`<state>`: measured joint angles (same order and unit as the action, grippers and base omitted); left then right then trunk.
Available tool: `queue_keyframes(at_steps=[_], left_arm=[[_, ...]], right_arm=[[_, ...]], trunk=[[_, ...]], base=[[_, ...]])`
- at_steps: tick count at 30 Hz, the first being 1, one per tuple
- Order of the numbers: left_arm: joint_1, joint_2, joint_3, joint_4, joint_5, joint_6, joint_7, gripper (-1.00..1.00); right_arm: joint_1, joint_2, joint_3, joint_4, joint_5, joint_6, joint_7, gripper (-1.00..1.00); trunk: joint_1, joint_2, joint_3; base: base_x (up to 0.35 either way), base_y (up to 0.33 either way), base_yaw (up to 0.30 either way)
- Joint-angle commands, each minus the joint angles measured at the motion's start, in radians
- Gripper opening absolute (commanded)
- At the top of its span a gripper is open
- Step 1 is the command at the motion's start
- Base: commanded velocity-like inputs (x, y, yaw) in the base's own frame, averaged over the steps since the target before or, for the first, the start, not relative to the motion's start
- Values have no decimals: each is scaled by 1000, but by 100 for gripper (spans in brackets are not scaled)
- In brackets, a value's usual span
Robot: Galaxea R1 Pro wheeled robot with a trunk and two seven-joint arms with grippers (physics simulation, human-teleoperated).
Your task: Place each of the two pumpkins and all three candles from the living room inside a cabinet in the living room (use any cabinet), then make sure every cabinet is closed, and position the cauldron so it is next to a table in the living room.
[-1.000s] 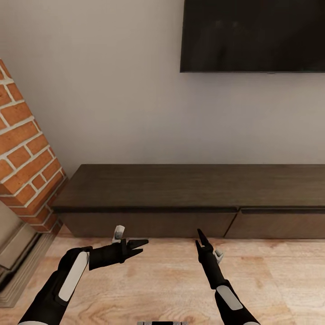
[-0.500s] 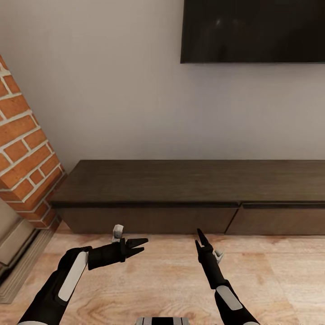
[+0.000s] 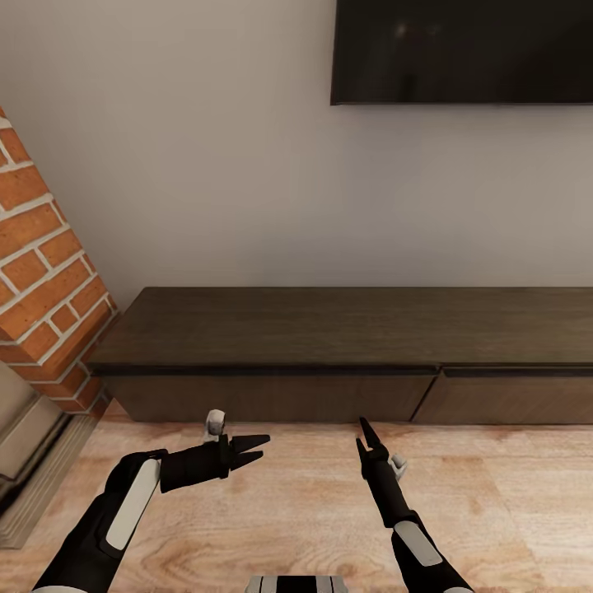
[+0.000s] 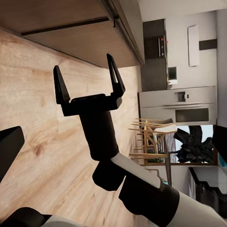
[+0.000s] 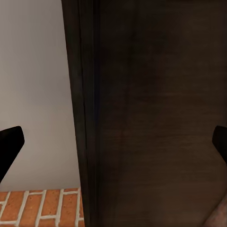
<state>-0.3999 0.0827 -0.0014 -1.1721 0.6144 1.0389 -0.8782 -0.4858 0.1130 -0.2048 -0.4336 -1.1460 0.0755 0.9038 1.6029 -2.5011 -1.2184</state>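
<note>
The long low dark-brown cabinet [image 3: 346,329] stands against the wall ahead, its flat drawer fronts [image 3: 272,397] shut and its top bare. My left gripper [image 3: 257,448] hovers open and empty over the wood floor just in front of it. To its right, my right gripper [image 3: 363,435] points at the cabinet, also open and empty; the left wrist view shows its two fingers [image 4: 88,81] spread apart. The right wrist view looks at the cabinet front [image 5: 156,113] from close by. The pumpkins, candles and cauldron are out of view.
A red brick fireplace [image 3: 41,272] juts out at the left, beside the cabinet's end. A dark TV [image 3: 461,49] hangs on the wall above. Wood floor [image 3: 313,511] lies beneath both arms. The left wrist view shows wooden chairs [image 4: 151,139] and a kitchen far off.
The whole picture has slid: the TV and cabinet sit a little higher in the frame, so the camera moved. Both arms hold the same pose, grippers still open.
</note>
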Motion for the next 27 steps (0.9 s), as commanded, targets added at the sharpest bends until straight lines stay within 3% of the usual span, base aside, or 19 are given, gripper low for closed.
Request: queue_keyframes(at_steps=[1,17,23,27], left_arm=[[0,1,0,0,-1,3,-4,100],[2,0,0,0,-1,3,-4,100],[34,3,2,4,-9,3,-7,100],[70,3,3,8,-15,1,-4,100]], right_arm=[[0,1,-2,0,-7,8,4,100],[0,1,-1,0,-5,8,4,100],[0,41,4,0,3,7,4,100],[0,42,4,0,2,7,4,100]], trunk=[[0,0,-1],[0,0,-1],[0,0,-1],[0,0,-1]], base=[[0,0,0],[124,21,0],[89,34,0],[78,33,0]])
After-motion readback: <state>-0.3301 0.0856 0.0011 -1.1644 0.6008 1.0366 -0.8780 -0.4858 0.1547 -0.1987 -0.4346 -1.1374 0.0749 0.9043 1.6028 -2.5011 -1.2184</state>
